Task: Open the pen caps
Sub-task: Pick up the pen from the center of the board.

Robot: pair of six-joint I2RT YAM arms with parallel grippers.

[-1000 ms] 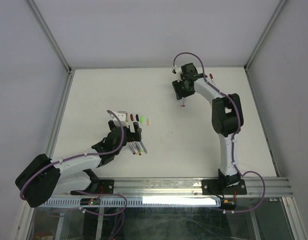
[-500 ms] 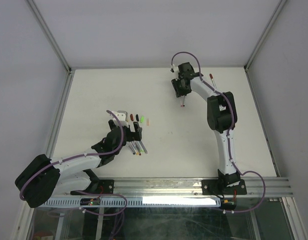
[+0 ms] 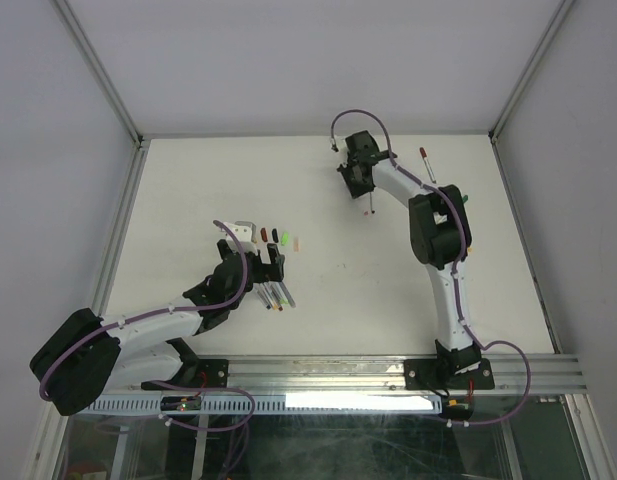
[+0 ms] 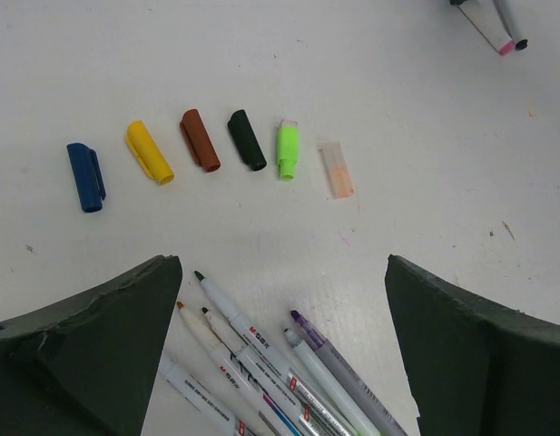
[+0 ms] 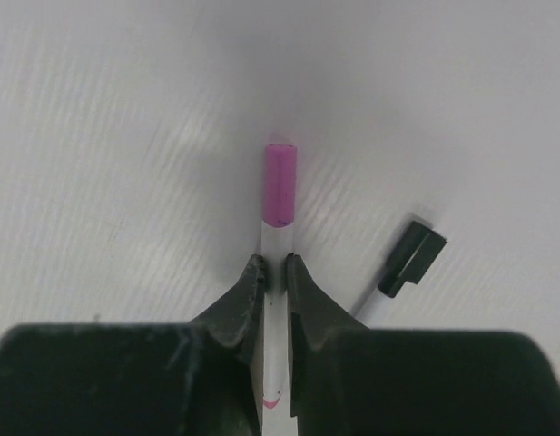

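In the left wrist view, several pen caps lie in a row: blue (image 4: 85, 177), yellow (image 4: 150, 152), brown (image 4: 200, 140), black (image 4: 246, 139), green (image 4: 287, 149) and pale orange (image 4: 337, 170). Several uncapped pen barrels (image 4: 261, 359) lie fanned below them, between the fingers of my open, empty left gripper (image 4: 280, 354). In the top view the left gripper (image 3: 268, 266) hovers over these pens (image 3: 277, 297), just in front of the caps (image 3: 278, 238). My right gripper (image 5: 273, 268) is shut on a white pen barrel with a magenta cap (image 5: 280, 184). In the top view it (image 3: 364, 188) is at the back of the table.
A second pen with a black cap (image 5: 412, 259) lies on the table just right of the held pen. A red-capped pen (image 3: 425, 158) lies at the back right. The enclosure walls border the white table (image 3: 188, 180) at the back and on both sides.
My right gripper has shifted left and down and closed on the magenta-capped pen. The left arm, caps and loose pens have not moved.
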